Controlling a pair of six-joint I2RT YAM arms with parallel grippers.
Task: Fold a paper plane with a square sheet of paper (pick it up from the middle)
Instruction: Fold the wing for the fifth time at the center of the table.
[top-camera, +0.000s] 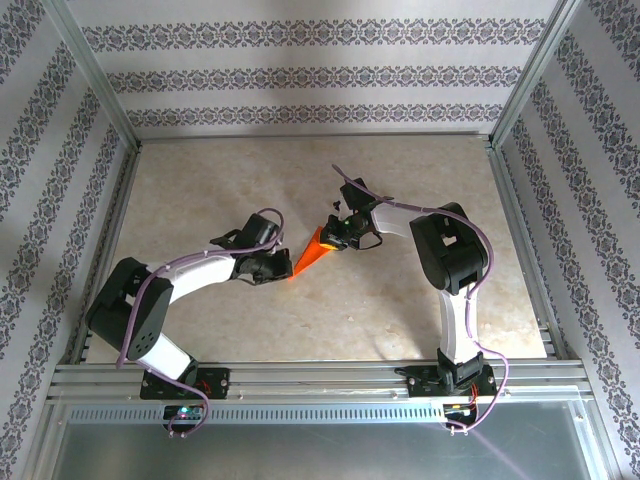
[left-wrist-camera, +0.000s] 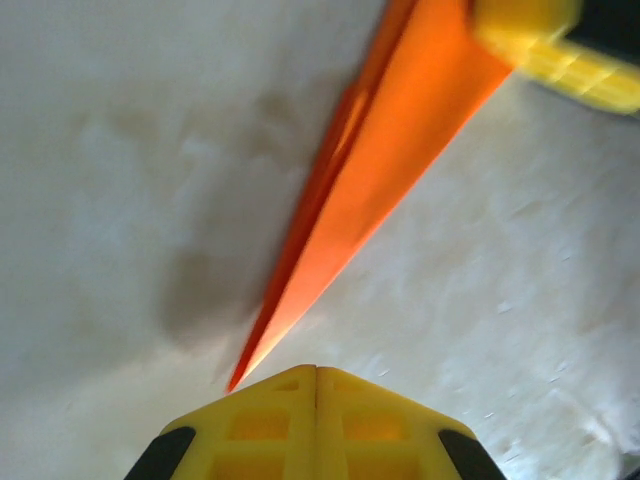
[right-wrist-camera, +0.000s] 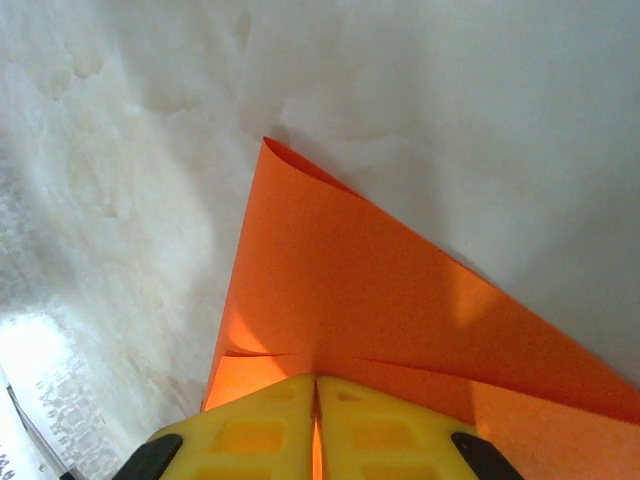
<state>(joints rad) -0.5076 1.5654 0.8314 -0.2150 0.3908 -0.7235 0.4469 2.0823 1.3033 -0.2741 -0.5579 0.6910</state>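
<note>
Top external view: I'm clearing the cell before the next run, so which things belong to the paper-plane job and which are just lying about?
Job in hand:
- paper plane, orange, part-folded
- right gripper, slightly open, at its wide end
- left gripper, shut, near its tip

Not the job:
- table
- aluminium frame
- patterned walls
These are fixed parts of the cell.

Matt paper plane (right-wrist-camera: 380, 300), yellow plastic fingers (right-wrist-camera: 250, 440) (slightly glossy), smooth pale tabletop (top-camera: 400, 310)

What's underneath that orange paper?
Just the pale table, with the paper casting a shadow on it. The patch directly beneath the paper is covered, so I cannot see it.
</note>
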